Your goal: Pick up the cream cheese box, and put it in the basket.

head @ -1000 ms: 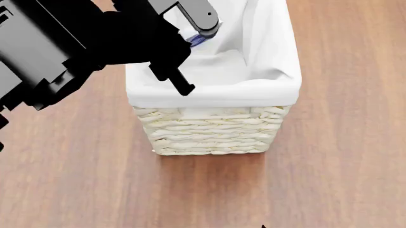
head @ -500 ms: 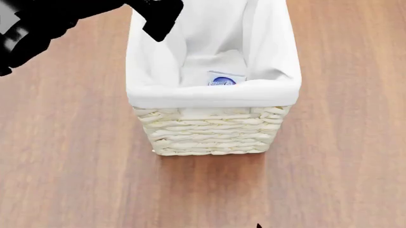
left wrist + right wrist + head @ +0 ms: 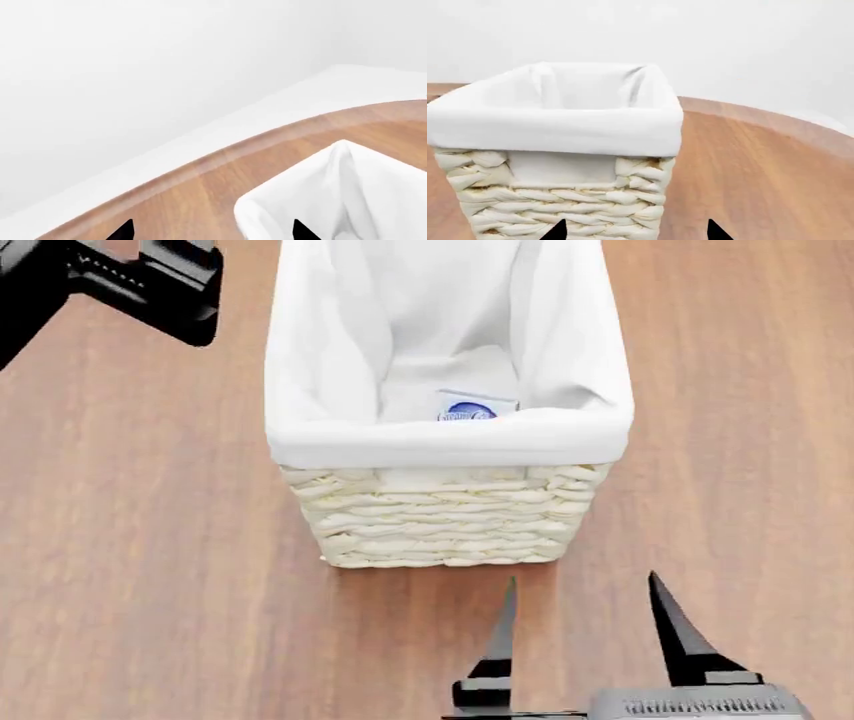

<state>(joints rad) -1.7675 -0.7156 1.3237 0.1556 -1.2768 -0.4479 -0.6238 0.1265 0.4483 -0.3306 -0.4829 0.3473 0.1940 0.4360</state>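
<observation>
The cream cheese box [image 3: 470, 408], white with a blue oval, lies inside the basket [image 3: 447, 448] at its near end, partly hidden by the white liner rim. My left gripper [image 3: 212, 233] is open and empty, off to the basket's left; its black body shows at the head view's top left [image 3: 154, 285]. The liner's corner shows in the left wrist view [image 3: 347, 200]. My right gripper [image 3: 587, 625] is open and empty, just in front of the basket's near wall. In the right wrist view its tips [image 3: 636, 232] frame the woven wall [image 3: 560, 210].
The basket stands on a brown wooden table [image 3: 147, 570]. The table's curved far edge [image 3: 200, 165] and a plain white wall behind it show in the wrist views. No other objects are in view.
My left gripper has let go of the box over the basket and drawn back up and to the left. The box now lies in the basket. My right gripper has risen into view at the bottom.
</observation>
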